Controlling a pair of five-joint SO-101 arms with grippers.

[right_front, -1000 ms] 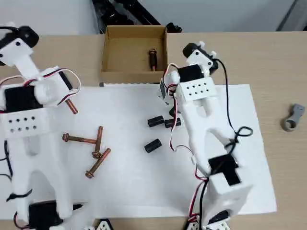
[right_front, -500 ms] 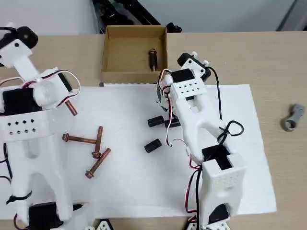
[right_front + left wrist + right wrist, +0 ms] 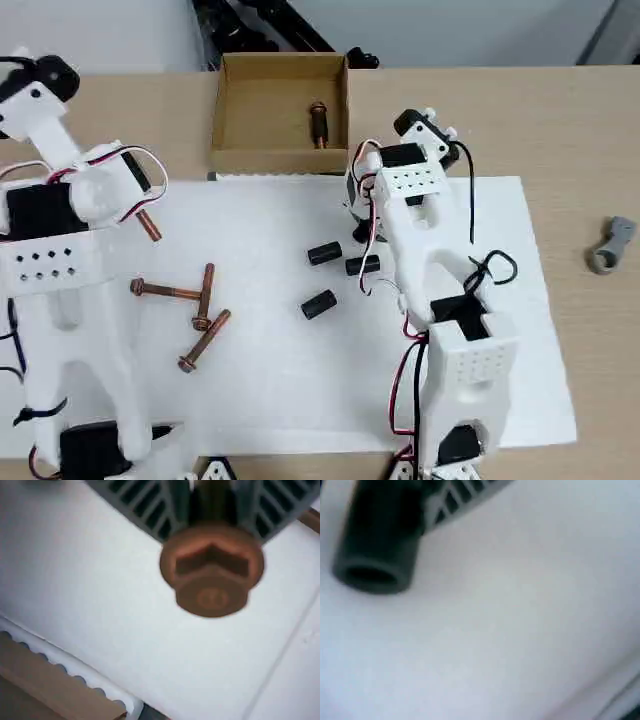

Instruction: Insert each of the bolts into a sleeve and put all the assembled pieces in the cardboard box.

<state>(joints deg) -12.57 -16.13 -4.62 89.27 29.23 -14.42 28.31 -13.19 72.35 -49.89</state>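
My left gripper (image 3: 141, 207) is shut on a copper bolt (image 3: 150, 224) over the left part of the white mat (image 3: 270, 390); the bolt's hex head (image 3: 211, 570) hangs below the ribbed fingers (image 3: 145, 510). My right gripper (image 3: 358, 222) hovers near the mat's far edge, shut on a black sleeve (image 3: 377, 545) whose open end faces the camera. Three black sleeves (image 3: 323, 253) (image 3: 362, 265) (image 3: 318, 303) lie on the mat beside it. Three more bolts (image 3: 165, 291) (image 3: 205, 297) (image 3: 204, 340) lie at the left. The cardboard box (image 3: 250, 115) holds one assembled piece (image 3: 318, 123).
A small grey part (image 3: 612, 245) lies on the wooden table at the far right. Dark equipment (image 3: 250, 30) stands behind the box. The box's corner (image 3: 45, 690) shows just past the mat's edge in the left wrist view.
The right arm swung a little to the left, then back to the right, its gripper staying near the mat's far edge. The left arm and its bolt have kept still.
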